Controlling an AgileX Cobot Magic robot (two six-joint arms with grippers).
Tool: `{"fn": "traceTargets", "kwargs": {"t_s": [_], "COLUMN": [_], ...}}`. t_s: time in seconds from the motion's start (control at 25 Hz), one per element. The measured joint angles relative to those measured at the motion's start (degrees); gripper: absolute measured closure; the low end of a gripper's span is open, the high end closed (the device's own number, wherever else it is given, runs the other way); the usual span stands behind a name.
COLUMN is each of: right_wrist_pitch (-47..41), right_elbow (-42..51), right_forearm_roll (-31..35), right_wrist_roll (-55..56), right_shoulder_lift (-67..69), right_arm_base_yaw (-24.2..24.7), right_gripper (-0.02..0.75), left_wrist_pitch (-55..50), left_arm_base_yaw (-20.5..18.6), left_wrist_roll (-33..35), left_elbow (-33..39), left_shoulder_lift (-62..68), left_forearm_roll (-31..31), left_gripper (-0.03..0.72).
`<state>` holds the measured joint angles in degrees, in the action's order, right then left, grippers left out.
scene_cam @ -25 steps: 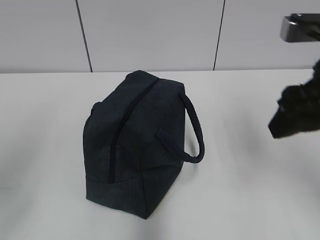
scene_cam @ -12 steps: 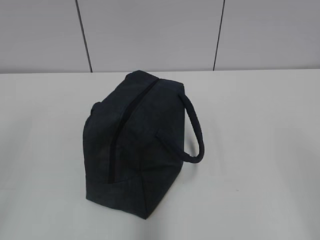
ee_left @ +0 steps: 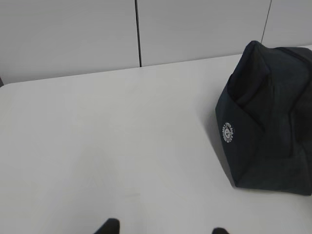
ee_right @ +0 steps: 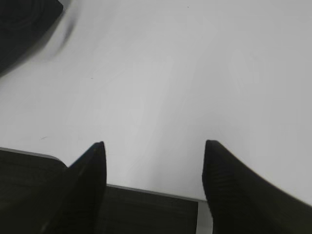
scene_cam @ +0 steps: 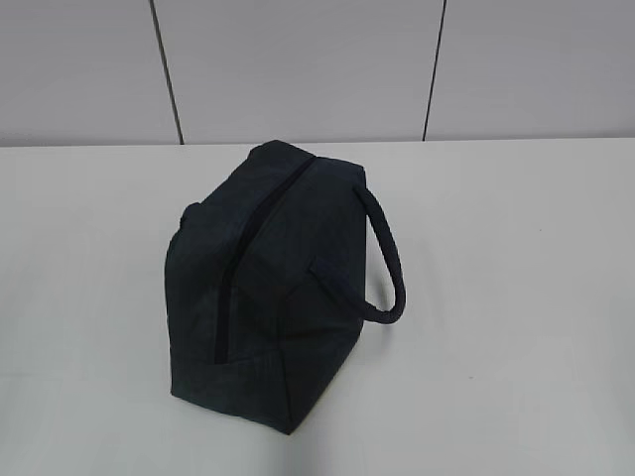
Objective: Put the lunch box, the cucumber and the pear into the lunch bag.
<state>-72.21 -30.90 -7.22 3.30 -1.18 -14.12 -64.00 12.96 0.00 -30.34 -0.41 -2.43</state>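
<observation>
Both my pincers (ee_right: 153, 161) hang spread and empty; the soft, zipped lunch bag (scene_cam: 268, 288) mid-tabletop (scene_cam: 496, 397) looks floppy, best gripped by its strap handle (scene_cam: 389, 260).

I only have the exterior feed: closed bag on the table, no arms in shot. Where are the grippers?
Observer: The right gripper is open over bare table, holding nothing.
Operator: And the left?
Observer: Only the two tips of the left gripper show at the bottom edge of its view, apart, with nothing between them.
Operator: Anything on the bag that I can't see?
Observer: The lunch bag has a small round white logo on its end panel, seen from the left wrist view.
</observation>
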Motion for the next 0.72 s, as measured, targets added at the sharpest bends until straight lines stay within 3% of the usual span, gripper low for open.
{"fn": "traceTargets", "kwargs": {"t_s": [0.2,0.72], "right_wrist_pitch": [5.35,5.86], "right_elbow": [2.46,2.49], "right_forearm_roll": [0.5,0.63], "right_wrist_roll": [-0.37,-0.57], "right_shoulder_lift": [0.0,0.0], "right_arm_base_yaw": [0.0,0.0], "right_gripper": [0.255,0.257], "left_wrist_pitch": [0.04,0.04], "left_arm_base_yaw": [0.0,0.0], "left_wrist_roll": [0.0,0.0], "left_elbow": [0.0,0.0], "left_shoulder_lift": [0.06,-0.3], "left_forearm_roll": [-0.24,-0.36], "left_gripper": [0.346,0.346]}}
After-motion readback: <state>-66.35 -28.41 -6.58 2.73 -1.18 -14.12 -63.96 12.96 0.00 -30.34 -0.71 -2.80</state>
